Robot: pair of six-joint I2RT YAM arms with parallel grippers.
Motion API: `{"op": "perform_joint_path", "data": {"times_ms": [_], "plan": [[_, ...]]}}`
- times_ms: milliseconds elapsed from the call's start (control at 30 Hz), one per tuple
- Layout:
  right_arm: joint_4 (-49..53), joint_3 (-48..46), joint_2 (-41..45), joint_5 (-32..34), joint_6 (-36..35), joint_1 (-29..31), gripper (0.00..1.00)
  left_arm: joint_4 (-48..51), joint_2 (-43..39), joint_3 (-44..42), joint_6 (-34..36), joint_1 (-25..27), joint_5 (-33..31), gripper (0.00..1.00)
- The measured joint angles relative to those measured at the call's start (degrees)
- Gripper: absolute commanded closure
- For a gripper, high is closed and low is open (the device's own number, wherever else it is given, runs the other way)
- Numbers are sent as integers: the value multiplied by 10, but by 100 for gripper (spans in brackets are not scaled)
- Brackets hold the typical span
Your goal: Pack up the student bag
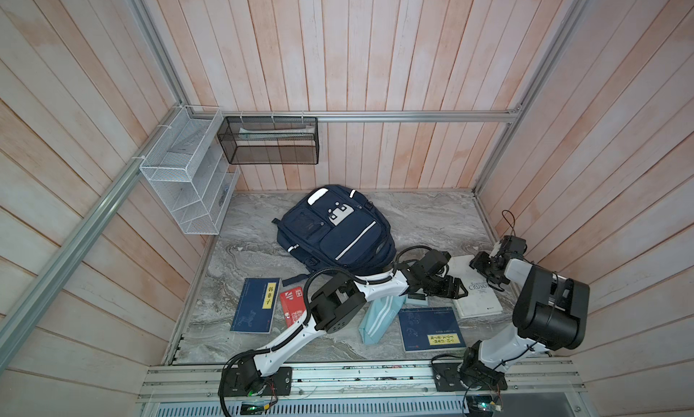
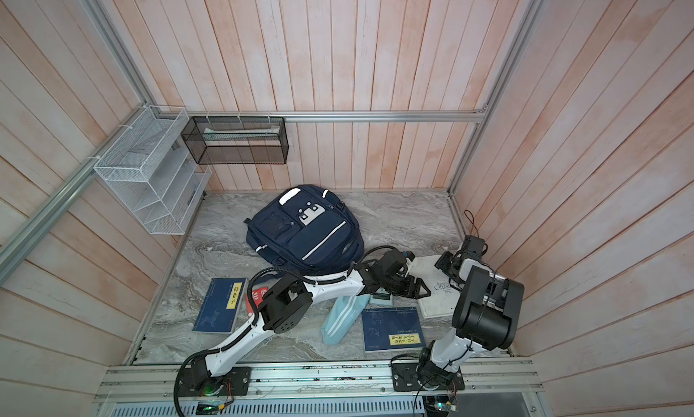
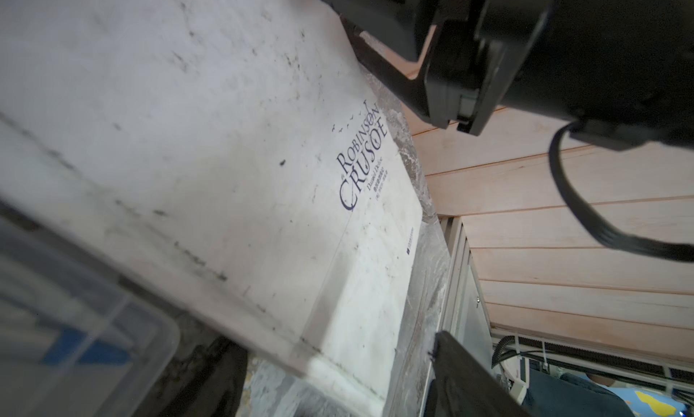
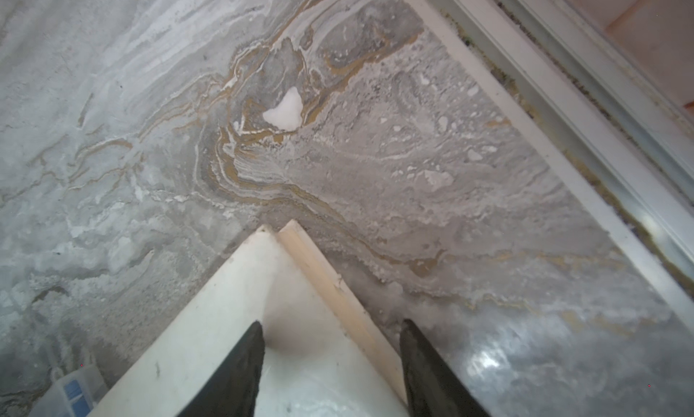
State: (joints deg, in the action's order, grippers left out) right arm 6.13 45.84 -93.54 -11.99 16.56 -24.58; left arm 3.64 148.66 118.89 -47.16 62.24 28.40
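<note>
At the white book, which lies flat on the bench, we judge the step in hand to be getting a first grip on something to pack. Both arms have gathered on this one book. The student bag lies face up near the book, off its left side and a little farther back. We see no open mouth on the bag in either top view.

Our right claw is at the book's far corner. In the right wrist view its fingertips stand partly spread. One is over the cover and the other is just off the page edge above the bare bench, with the corner between them. It pinches nothing yet.

Our left claw is at the book's left edge. In the left wrist view its fingers are spread wide, with the book's near corner between them. We cannot tell whether they touch the cover.

As we read it, the next move calls for one claw to work a finger under an edge. A flat book offers little to pinch, so the other claw may need to steady it or tip it up. Then the bag would need an opening before the book can go in. A striped pouch near the book's left side also waits on the bench.
</note>
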Motion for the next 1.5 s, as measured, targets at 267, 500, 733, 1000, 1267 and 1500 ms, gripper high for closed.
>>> {"op": "perform_joint_path", "data": {"times_ms": [267, 500, 733, 1000, 1267, 1500], "plan": [[-33, -12, 5, -45, 6, -9, 67, -62, 2, -27, -20, -7, 22, 29], [-38, -18, 11, -62, 13, -12, 80, -42, 2, -15, -20, -15, -3, 27], [-43, -29, 16, -99, 19, -10, 82, -74, 28, 17, -31, -28, -30, 31], [-46, -32, 19, -106, 25, -10, 90, -86, 62, 61, -36, -31, -38, 40], [-57, -38, 16, -140, 31, -10, 95, -106, 73, 75, -50, -35, -33, 33], [-59, -38, 17, -146, 32, -10, 90, -110, 76, 77, -50, -40, -41, 43]]}}
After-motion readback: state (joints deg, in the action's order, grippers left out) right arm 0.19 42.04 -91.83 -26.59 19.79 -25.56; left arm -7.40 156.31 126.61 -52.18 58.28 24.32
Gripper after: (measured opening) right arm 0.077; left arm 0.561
